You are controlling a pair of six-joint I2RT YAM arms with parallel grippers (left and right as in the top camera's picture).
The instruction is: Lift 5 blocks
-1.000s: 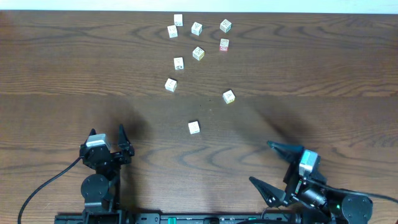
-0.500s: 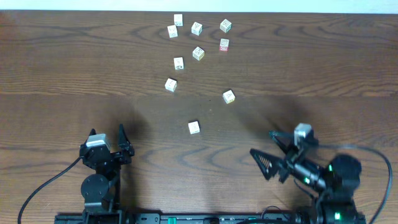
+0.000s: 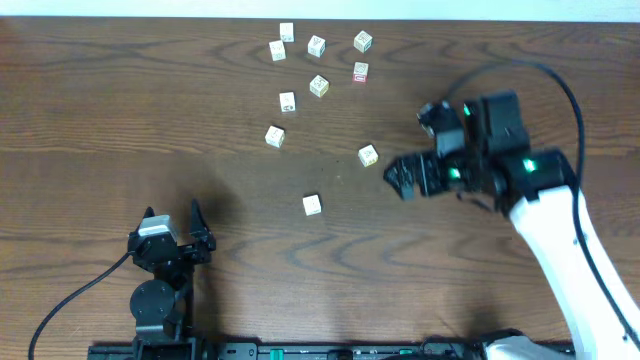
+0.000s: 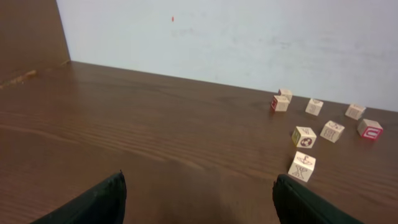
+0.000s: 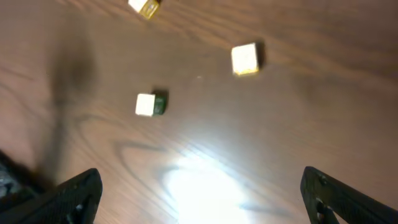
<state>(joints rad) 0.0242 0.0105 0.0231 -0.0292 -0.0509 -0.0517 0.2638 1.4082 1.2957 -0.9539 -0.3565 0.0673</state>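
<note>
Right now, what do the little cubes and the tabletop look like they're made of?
The blocks look like pale matte wood with printed coloured faces, going by their cream sides and crisp edges; not certain. The table looks like dark wood or wood-grain laminate, semi-gloss: grain lines show, and glare reflects in the right wrist view.

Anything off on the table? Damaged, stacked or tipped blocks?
Nothing stands out. The small cream wooden cubes lie scattered flat on the dark wooden table, none stacked or visibly damaged. The left hand and right hand are open and empty.
</note>
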